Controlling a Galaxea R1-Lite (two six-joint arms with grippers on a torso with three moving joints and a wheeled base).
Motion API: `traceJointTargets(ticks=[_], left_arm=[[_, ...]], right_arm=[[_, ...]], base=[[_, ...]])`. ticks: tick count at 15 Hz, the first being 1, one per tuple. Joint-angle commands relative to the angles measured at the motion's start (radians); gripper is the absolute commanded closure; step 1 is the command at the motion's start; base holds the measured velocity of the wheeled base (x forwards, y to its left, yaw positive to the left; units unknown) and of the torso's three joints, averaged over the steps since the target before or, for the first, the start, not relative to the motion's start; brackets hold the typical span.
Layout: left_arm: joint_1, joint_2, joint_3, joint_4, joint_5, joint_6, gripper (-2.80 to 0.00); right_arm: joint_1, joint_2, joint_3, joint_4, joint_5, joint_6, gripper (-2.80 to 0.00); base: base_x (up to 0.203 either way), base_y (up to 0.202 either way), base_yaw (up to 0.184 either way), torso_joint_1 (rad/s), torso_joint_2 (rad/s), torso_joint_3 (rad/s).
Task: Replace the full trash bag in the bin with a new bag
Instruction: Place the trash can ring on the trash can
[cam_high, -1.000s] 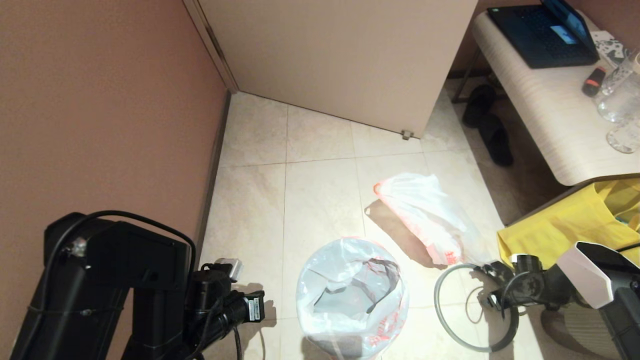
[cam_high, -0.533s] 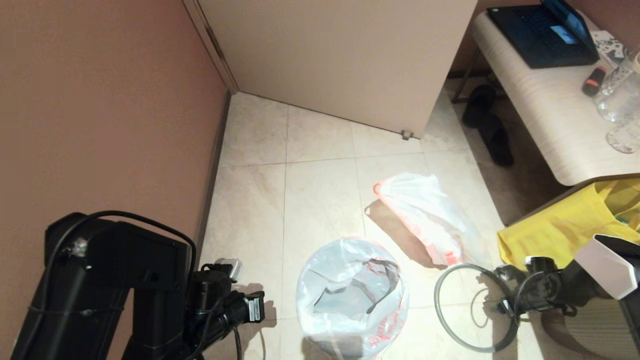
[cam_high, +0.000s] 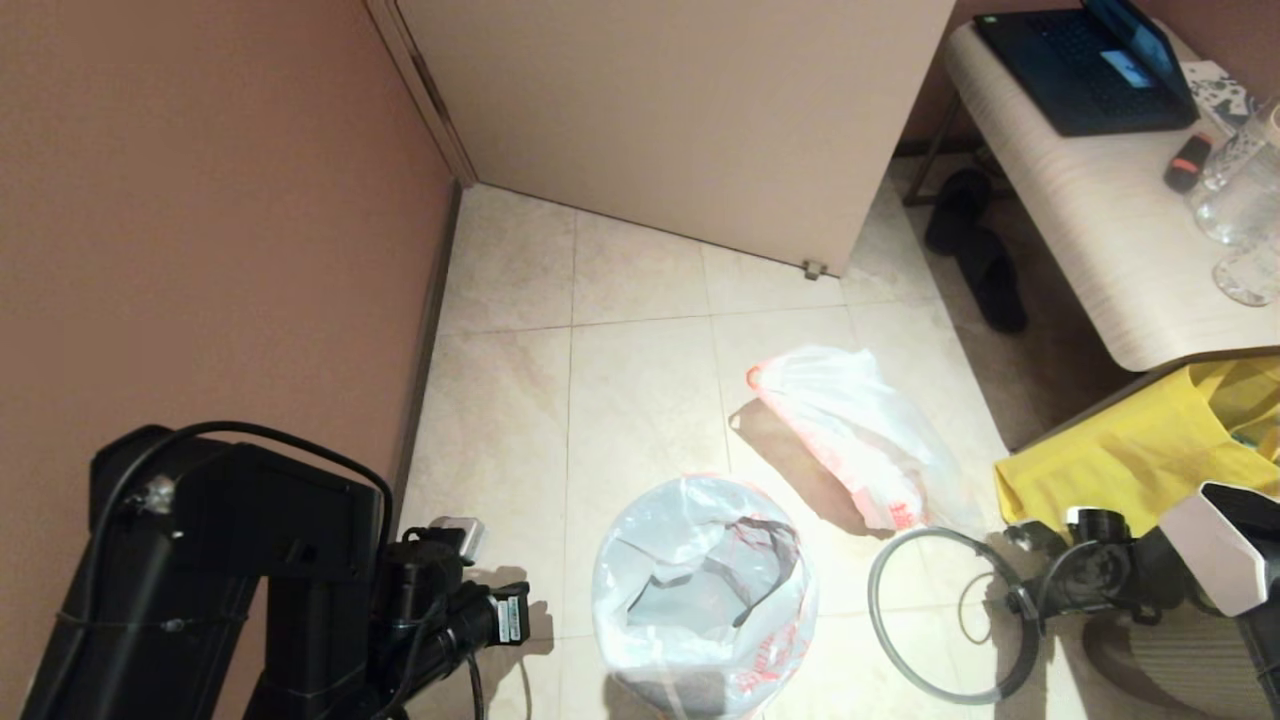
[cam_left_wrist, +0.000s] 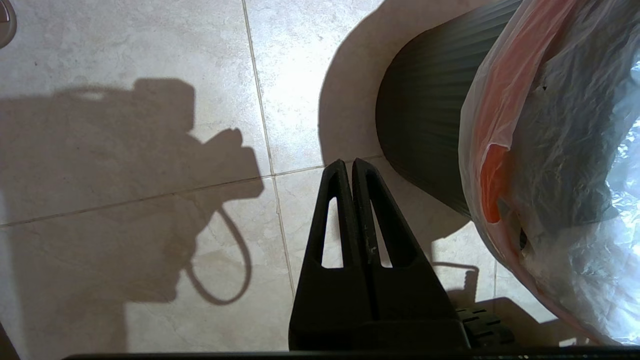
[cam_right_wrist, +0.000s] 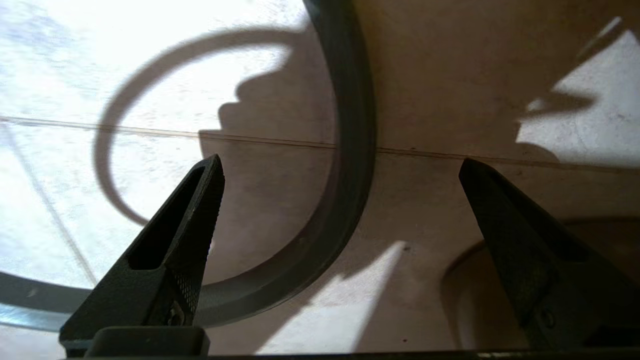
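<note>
two bags (cam_high: 850, 430), one bin (cam_left_wrist: 425, 130), perhaps one hoop (cam_high: 945, 615)

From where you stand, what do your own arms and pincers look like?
Both arms are mostly black, with loose black cables. The right arm has a white angular cover. Each gripper, left and right, has two black wedge-shaped fingers with hollow triangular cut-outs.

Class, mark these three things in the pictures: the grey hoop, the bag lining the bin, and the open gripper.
grey hoop (cam_high: 890, 655), head view, on its left arc lying on the floor.
new bag (cam_high: 660, 610), head view, on the plastic inside the bin's mouth.
right gripper (cam_right_wrist: 340, 167), right wrist view, midway between its spread fingertips.
</note>
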Motion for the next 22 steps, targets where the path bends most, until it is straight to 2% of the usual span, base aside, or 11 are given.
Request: traceJointTargets(ticks=[1,4,5,17,18,22], left_arm=[[0.000,0.001,-0.001,-0.047,0.000,-0.001,0.00],[-0.001,0.001,0.000,-0.047,0.001,-0.001,0.00],[-0.001,0.001,-0.001,-0.047,0.001,-0.001,0.00],[-0.001,-0.002,-0.004,-0.047,0.001,-0.003,0.00],[-0.001,-0.002,-0.005,-0.047,0.001,-0.003,0.00],[0.000,-0.006,-0.007,-0.047,0.001,-0.003,0.00]], right_arm=[[-0.009,0.073,-0.071,0.032,0.001,-0.009,-2.80],[-0.014,0.076,-0.076,0.117,0.001,-0.074,-2.80],[-0.011,0.076,-0.080,0.130,0.001,-0.087,0.00],[-0.003,0.064,-0.059,0.165,-0.045,-0.104,0.00],[-0.003,0.041,-0.034,0.165,-0.054,-0.103,0.00],[0.002,-0.174,0.203,0.155,-0.066,-0.097,0.00]], base=[[0.000,0.000,0.000,0.000,0.00,0.000],[0.000,0.000,0.000,0.000,0.00,0.000],[0.000,0.000,0.000,0.000,0.00,0.000],[0.000,0.000,0.000,0.000,0.00,0.000],[0.000,0.000,0.000,0.000,0.00,0.000],[0.000,0.000,0.000,0.000,0.00,0.000]])
